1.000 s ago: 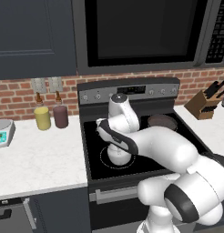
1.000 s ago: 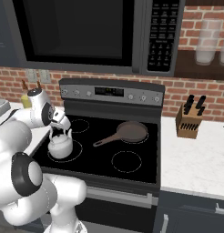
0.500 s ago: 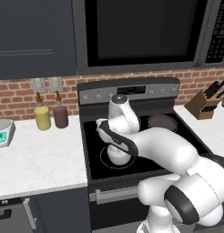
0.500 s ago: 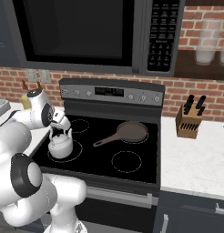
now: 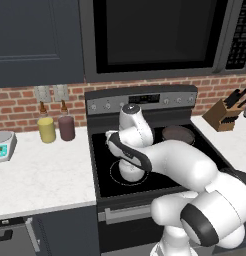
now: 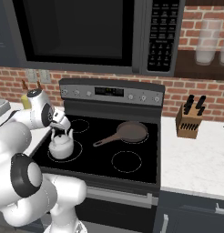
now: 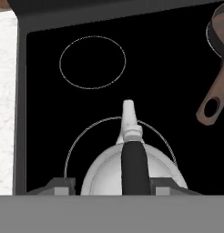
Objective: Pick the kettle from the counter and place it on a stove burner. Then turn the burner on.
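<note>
The silvery-white kettle (image 6: 61, 145) (image 7: 109, 175) stands upright inside the large dashed stove burner (image 6: 79, 148) (image 7: 73, 150) at the front left of the black cooktop. My gripper (image 6: 60, 129) (image 7: 113, 187) hovers right above it. The jaws are open, one on each side of the dark arched handle (image 7: 134, 166), with a gap to it on both sides. From the left base view my forearm hides much of the kettle (image 5: 131, 171). The white counter (image 5: 40, 170) lies left of the stove.
A brown long-handled skillet (image 6: 127, 132) (image 7: 218, 91) (image 5: 177, 134) rests on the back right burner. A knife block (image 6: 189, 123) stands on the right counter. A yellow jar (image 5: 46, 129), a dark jar (image 5: 66, 127) and a scale (image 5: 2, 145) sit on the left counter. Stove knobs (image 6: 109, 93) line the back panel.
The jaws have opened off the kettle's handle. The kettle stays put on the front left burner, and the arm has hardly moved.
</note>
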Tool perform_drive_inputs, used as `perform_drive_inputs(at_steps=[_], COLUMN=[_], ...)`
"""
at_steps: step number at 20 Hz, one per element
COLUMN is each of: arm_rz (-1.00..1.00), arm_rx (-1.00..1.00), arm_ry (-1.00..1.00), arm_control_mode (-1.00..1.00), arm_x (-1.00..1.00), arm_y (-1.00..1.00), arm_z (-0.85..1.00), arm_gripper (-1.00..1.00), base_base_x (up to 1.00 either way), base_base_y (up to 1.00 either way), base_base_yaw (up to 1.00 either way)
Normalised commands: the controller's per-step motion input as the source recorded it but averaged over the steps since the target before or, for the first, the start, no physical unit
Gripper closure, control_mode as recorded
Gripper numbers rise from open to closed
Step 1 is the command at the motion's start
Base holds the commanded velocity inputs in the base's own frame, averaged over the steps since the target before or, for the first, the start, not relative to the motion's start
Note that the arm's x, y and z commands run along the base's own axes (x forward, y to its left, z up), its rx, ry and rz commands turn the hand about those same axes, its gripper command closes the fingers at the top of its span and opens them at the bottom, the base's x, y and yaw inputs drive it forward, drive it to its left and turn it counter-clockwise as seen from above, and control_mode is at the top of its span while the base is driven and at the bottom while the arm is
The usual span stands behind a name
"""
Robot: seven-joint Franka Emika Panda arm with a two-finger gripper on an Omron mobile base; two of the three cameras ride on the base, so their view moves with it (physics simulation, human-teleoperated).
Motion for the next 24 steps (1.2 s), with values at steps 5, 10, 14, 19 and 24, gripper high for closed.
perform_drive_inputs(at_steps=[5,10,14,19,24], arm_rz=[0.0,0.0,0.0,0.04,0.06], arm_rx=[0.0,0.0,-0.02,-0.04,-0.06], arm_ry=[0.0,-0.03,-0.12,-0.1,-0.01], arm_control_mode=[-1.0,-1.0,-1.0,-1.0,-1.0], arm_x=[0.0,0.0,0.0,0.0,0.05], arm_y=[0.0,0.0,0.01,0.06,0.19], arm_z=[0.0,0.02,0.45,0.85,0.63], arm_gripper=[-1.0,-1.0,-1.0,-1.0,-1.0], base_base_x=[0.0,0.0,0.0,0.0,0.0], base_base_y=[0.0,0.0,0.0,0.0,0.0], base_base_yaw=[0.0,0.0,0.0,0.0,0.0])
